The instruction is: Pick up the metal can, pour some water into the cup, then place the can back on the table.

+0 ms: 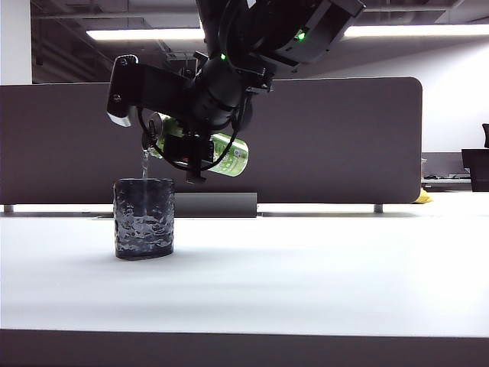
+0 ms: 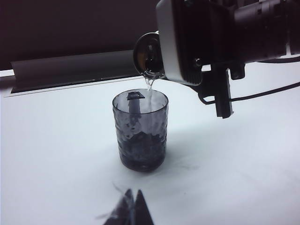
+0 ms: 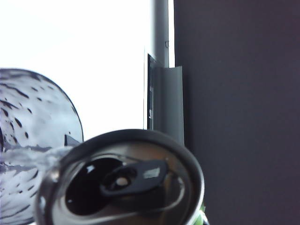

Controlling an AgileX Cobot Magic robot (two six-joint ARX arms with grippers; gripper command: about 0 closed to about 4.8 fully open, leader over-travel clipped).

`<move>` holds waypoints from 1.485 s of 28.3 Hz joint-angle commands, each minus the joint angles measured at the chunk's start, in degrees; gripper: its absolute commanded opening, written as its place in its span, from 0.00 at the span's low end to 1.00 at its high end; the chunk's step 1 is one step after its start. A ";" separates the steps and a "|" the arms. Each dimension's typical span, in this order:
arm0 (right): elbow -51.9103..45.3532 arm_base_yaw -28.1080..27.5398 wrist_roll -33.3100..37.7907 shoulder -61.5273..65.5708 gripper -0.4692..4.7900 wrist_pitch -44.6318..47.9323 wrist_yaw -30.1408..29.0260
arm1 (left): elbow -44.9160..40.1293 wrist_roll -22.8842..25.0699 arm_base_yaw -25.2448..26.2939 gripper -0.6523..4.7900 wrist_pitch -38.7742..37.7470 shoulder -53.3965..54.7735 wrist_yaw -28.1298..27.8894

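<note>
The green metal can (image 1: 231, 155) hangs tipped almost level above the table (image 1: 321, 267), with my right gripper (image 1: 192, 150) shut on its body. A thin stream of water runs from its silver top (image 2: 149, 55) into the dark bumpy cup (image 1: 144, 218), which stands upright on the white surface. In the right wrist view the can's open lid (image 3: 123, 183) fills the foreground with the cup (image 3: 33, 122) beyond it; the fingers are hidden. My left gripper (image 2: 132, 200) hovers low in front of the cup (image 2: 140, 132), tips together, holding nothing.
A dark grey partition panel (image 1: 344, 138) runs along the back of the table, with a grey foot (image 1: 215, 205) behind the cup. A small yellow object (image 1: 422, 197) and a dark monitor (image 1: 477, 168) sit far right.
</note>
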 commanded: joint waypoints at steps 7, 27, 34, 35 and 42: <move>0.52 0.26 1.33 -0.46 0.54 2.64 0.31 | 0.07 0.02 0.02 0.11 0.79 0.07 0.00; 0.52 0.33 4.22 -0.46 0.54 2.69 1.16 | 0.07 0.02 0.02 0.11 0.77 0.07 0.00; 0.52 0.55 5.86 -0.46 0.54 2.84 1.18 | 0.07 0.02 0.02 0.11 0.79 0.07 0.00; 0.52 0.55 7.23 -0.46 0.54 3.04 1.18 | 0.07 0.02 0.02 0.11 0.77 0.07 0.00; 0.52 0.55 15.37 -0.46 0.54 3.98 1.18 | 0.07 0.02 0.02 0.11 0.77 0.07 0.00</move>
